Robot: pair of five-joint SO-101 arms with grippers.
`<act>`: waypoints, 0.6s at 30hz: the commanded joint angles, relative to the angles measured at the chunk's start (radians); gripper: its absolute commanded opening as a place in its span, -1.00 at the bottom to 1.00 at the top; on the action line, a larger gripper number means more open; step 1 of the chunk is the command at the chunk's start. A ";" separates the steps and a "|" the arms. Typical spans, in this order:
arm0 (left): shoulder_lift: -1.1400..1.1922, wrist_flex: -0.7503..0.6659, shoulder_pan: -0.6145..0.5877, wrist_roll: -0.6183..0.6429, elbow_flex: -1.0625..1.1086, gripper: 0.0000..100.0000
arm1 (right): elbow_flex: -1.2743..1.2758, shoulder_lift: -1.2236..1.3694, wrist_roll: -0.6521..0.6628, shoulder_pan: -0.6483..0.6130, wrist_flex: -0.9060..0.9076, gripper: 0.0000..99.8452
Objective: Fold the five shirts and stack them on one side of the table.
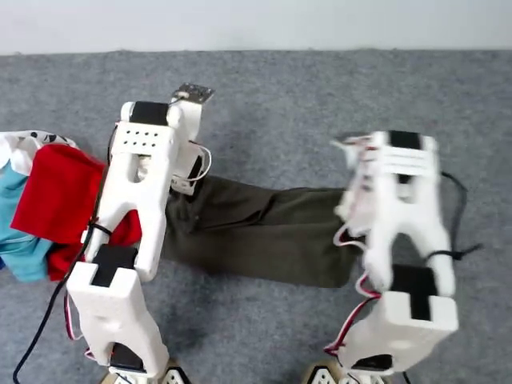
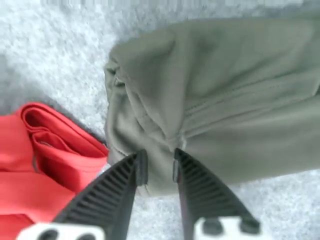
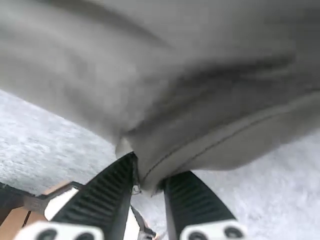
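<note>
- Left gripper (image 2: 156, 167) is hovering at one end of the olive shirt (image 1: 264, 228), its jaws standing part open with no cloth gripped between them. So thin a bite is risking a slip if the cloth is pulled taut.
- Red shirt (image 1: 56, 192) is lying just beside that end, on a loose pile with a teal shirt (image 1: 16, 216). Any sweep toward that side is risking a snag or a dragged pile.
- Between the two arms the olive shirt is stretching across the table (image 1: 280, 96), bunched along its length. Uneven lifting is likely to be twisting it rather than folding it flat.
- Right gripper (image 3: 149, 182) is clamping the hem at the opposite end, jaws closed on it. The hem is sitting near the fingertips and may be working free.
- Open grey table is lying beyond the shirt toward the far edge and at the right side, giving room for the fold.
</note>
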 commanded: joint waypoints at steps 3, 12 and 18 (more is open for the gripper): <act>-0.176 0.025 -0.173 0.005 -0.073 -0.81 | -0.080 -0.050 -0.049 -0.288 -0.036 -0.98; -0.267 0.025 -0.394 0.003 -0.068 -0.80 | -0.364 0.058 -0.118 -0.607 -0.048 -0.98; -0.276 0.023 -0.404 0.002 0.002 -0.80 | -0.592 0.286 -0.120 -0.682 -0.064 -0.98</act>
